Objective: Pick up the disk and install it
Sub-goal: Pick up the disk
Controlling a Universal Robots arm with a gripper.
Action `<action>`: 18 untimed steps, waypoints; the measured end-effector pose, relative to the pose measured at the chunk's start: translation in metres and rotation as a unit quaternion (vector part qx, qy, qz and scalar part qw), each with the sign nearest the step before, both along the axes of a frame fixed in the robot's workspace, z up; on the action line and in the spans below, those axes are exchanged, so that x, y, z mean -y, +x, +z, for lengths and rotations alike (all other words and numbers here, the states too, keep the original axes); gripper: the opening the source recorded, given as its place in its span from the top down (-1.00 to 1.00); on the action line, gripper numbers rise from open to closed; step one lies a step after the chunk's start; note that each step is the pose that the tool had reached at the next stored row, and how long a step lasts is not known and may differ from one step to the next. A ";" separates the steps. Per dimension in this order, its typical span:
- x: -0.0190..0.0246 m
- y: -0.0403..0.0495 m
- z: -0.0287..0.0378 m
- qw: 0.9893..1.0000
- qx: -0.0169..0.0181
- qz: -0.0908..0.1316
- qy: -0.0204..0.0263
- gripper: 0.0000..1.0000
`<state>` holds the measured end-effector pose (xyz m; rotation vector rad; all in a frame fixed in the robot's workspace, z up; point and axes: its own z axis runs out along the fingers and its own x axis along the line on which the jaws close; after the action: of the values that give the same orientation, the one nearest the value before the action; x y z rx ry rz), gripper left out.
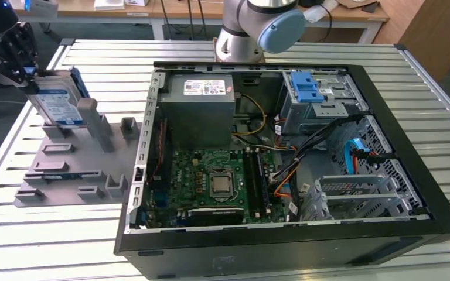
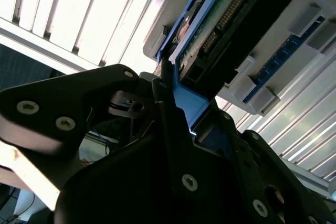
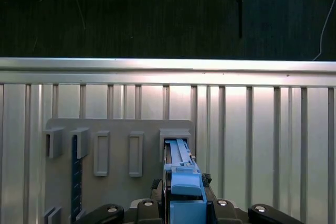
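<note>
The gripper (image 1: 26,71) is clamping the disk (image 1: 56,98) by its upper end, the fingers (image 2: 163,96) closed down to the thickness of the blue carrier frame and pressing on it from both sides. In the second wrist view the frame is sitting squeezed between the two black fingers, with the drive's green circuit board and connector running away beyond the fingertips. The disk is standing on edge and leaning a little. Its far end from the fingers is reaching down to a pocket of the grey fixture plate (image 1: 68,170) (whether it is touching the pocket floor I cannot tell).

In the first wrist view the disk (image 3: 181,167) is extending straight out from between the fingers toward that pocket, with two empty rectangular pockets just to one side of it. The drive is showing a blue-and-white label whose print is not legible.

Well apart from the fingers, on the exterior view's right, the open computer case (image 1: 436,225) is lying on the slatted metal table (image 1: 53,249). Inside it, the power-supply box (image 1: 197,114) is carrying a white sticker, beside the drive cage (image 1: 319,102) with its blue latch.
</note>
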<state>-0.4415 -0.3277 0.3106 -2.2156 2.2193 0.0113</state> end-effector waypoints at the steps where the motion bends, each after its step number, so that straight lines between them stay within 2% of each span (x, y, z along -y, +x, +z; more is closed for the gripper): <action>1: 0.0000 0.0000 0.0006 1.000 0.000 0.000 0.000 0.27; 18: 0.0000 0.0000 0.0099 1.000 0.000 0.000 0.000 0.27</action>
<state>-0.4415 -0.3277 0.3205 -2.2156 2.2194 0.0113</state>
